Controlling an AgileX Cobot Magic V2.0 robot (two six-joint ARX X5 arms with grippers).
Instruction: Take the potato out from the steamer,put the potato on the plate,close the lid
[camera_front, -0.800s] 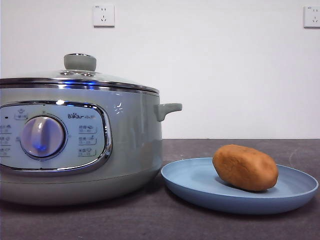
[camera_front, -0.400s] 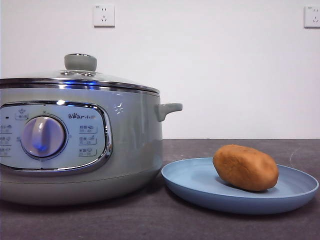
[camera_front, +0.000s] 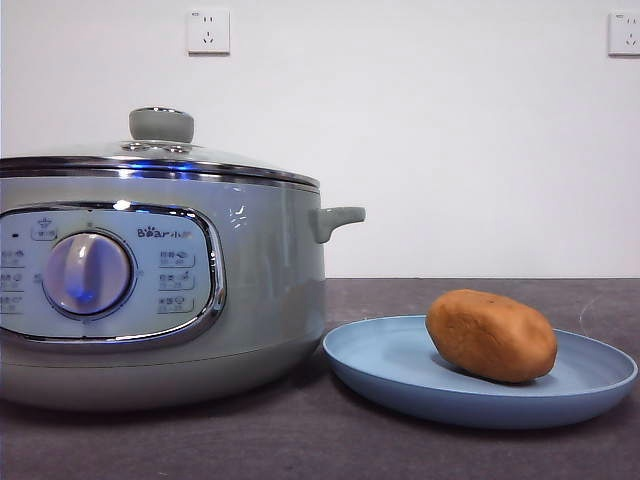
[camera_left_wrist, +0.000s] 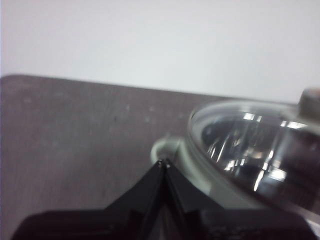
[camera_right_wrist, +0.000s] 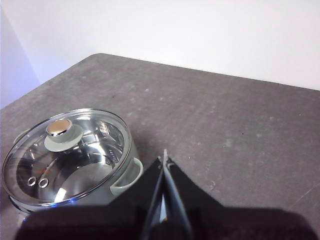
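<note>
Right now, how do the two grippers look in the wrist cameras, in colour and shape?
Both are matte black. The left gripper has two wedge-shaped jaws tapering to a point. The right gripper has thinner, blade-like jaws meeting at a narrow tip. No cables or markings are visible.

The front view sits low, at about table height, looking level across the table (camera_front: 300, 450) toward a white wall (camera_front: 450, 150) — the steamer (camera_front: 260, 290) and the plate (camera_front: 400, 375) stand near and large. The left wrist view looks from just above and beside the lid (camera_left_wrist: 250, 145), very close and blurred. The right wrist view looks down from higher up and farther back. All three views share the steamer and its lid.
</note>
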